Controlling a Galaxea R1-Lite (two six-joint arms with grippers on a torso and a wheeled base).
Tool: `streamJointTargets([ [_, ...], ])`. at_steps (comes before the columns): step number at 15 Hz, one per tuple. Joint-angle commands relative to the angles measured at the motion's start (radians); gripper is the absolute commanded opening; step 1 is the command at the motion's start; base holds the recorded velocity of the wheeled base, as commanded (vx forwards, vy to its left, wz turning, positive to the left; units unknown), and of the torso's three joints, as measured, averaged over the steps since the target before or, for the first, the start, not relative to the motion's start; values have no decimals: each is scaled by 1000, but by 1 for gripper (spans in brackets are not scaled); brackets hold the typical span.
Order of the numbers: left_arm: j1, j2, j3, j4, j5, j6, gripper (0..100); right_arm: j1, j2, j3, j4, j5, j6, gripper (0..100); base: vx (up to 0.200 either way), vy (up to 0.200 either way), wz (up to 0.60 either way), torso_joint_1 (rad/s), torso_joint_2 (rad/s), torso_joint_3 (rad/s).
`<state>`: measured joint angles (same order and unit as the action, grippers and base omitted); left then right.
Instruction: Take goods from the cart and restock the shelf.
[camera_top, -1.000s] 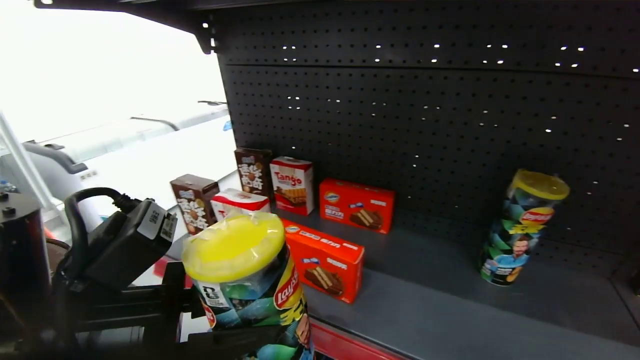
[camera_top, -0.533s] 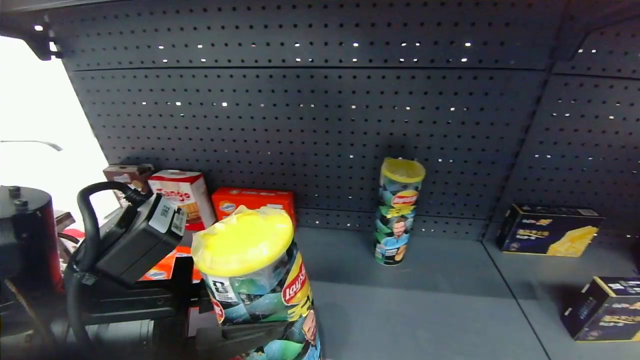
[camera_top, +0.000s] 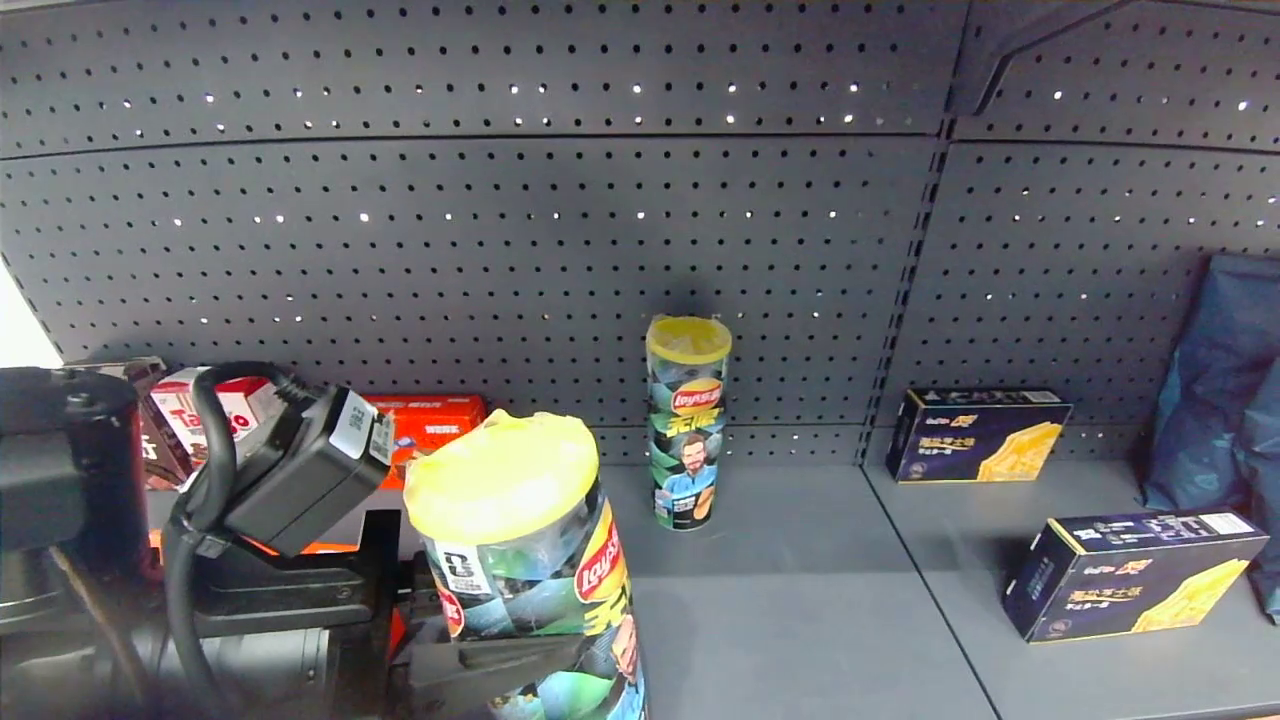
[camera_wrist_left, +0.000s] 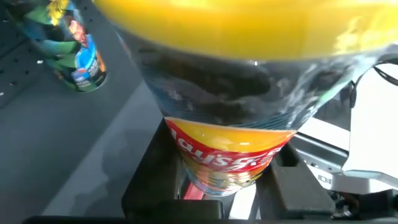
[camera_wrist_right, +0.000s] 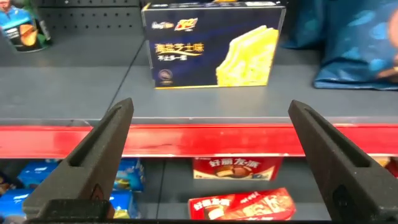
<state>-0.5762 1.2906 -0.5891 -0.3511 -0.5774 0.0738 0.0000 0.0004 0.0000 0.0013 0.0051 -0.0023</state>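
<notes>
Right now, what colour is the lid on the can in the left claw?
Yellow. The lid of the can shows best in the head view.

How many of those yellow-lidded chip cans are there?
2. The gripped can sits in the left tool; the standing can is upright on the shelf, by the pegboard. Others may be hidden.

The head camera has swung right along the dark pegboard shelf (camera_top: 800, 600). The upright yellow-lidded chip can (camera_top: 688, 420) now appears at frame centre, not far right. The orange box (camera_top: 435, 420) has slid towards the left edge. One dark blue box with yellow print (camera_top: 975, 435), a second dark blue box (camera_top: 1130, 570) and blue bags (camera_top: 1215, 380) have come into the right of the frame.
</notes>
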Motion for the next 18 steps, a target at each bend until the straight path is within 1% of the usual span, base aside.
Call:
streamJointTargets([
  [1,1,6,0,0,1,0,0,0,0,-2,2,21,-7,100,0,0,0,0,0,0],
  [4,15,19,-17,-2,1,0,0,0,0,-2,-1,-4,-11,100,0,0,0,0,0,0],
  [5,19,16,-18,1,2,0,0,-2,43,-115,-4,3,-10,100,0,0,0,0,0,0],
  [6,21,16,-14,6,2,0,0,5,237,-264,2,4,25,100,0,0,0,0,0,0],
  [7,25,18,-9,3,4,0,0,18,345,-324,-20,39,65,100,0,0,0,0,0,0],
  [9,39,26,-15,0,4,0,0,40,406,-380,-17,92,4,100,0,0,0,0,0,0],
  [10,48,27,-18,0,5,0,0,61,463,-396,-26,101,-7,100,0,0,0,0,0,0],
  [12,78,30,-17,1,8,0,0,143,524,-417,-32,176,-7,100,0,0,0,0,0,0],
  [13,93,32,-18,1,13,0,0,175,569,-449,-32,187,-7,100,0,0,0,0,0,0],
  [16,136,32,-15,4,22,0,0,232,747,-586,-27,204,-7,100,0,0,0,0,0,0],
  [17,142,32,-14,4,25,0,0,262,796,-606,-33,219,-7,100,0,0,0,0,0,0],
  [18,147,32,-17,4,33,0,0,316,866,-652,-38,225,-8,100,0,0,0,0,0,0],
])
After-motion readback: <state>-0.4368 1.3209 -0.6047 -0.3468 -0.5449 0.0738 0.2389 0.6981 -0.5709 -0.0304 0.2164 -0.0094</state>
